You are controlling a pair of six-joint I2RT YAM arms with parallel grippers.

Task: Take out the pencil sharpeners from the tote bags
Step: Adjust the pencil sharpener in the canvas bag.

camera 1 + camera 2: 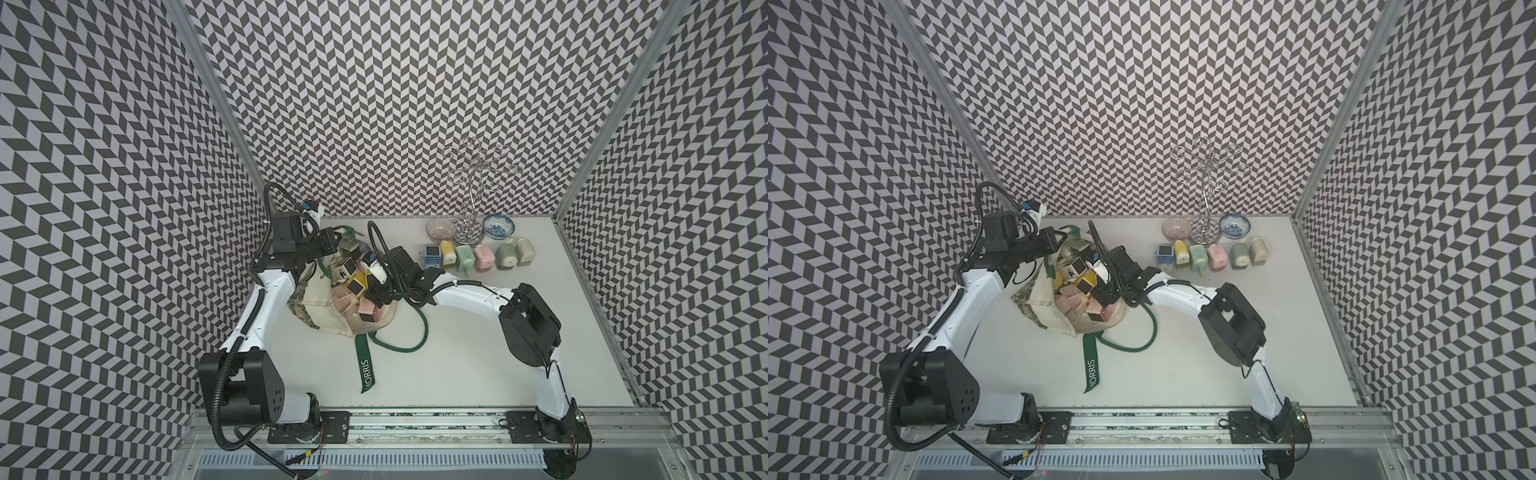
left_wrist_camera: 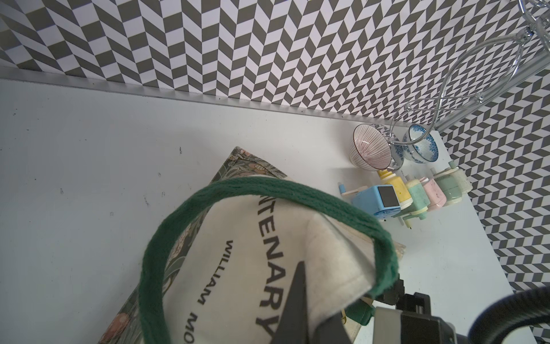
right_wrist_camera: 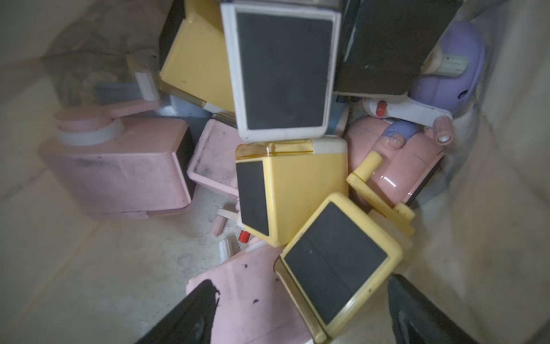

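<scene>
The bag (image 1: pixel 322 309) on the left is held open by the left claw (image 2: pixel 312 315), clamped on its cloth; inside, the right claw (image 3: pixel 302 286) is spread apart over a yellow sharpener (image 3: pixel 336 262), which should be gripped next.

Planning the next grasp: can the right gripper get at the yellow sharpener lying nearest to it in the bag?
Likely yes: the open right gripper straddles the yellow sharpener, nothing in between; the left gripper holds the tote bag open.

Bag (image 1: pixel 318 299) mouth packed w/ sharpeners (image 3: pixel 297 184); table (image 1: pixel 478 365) nr front open.
</scene>
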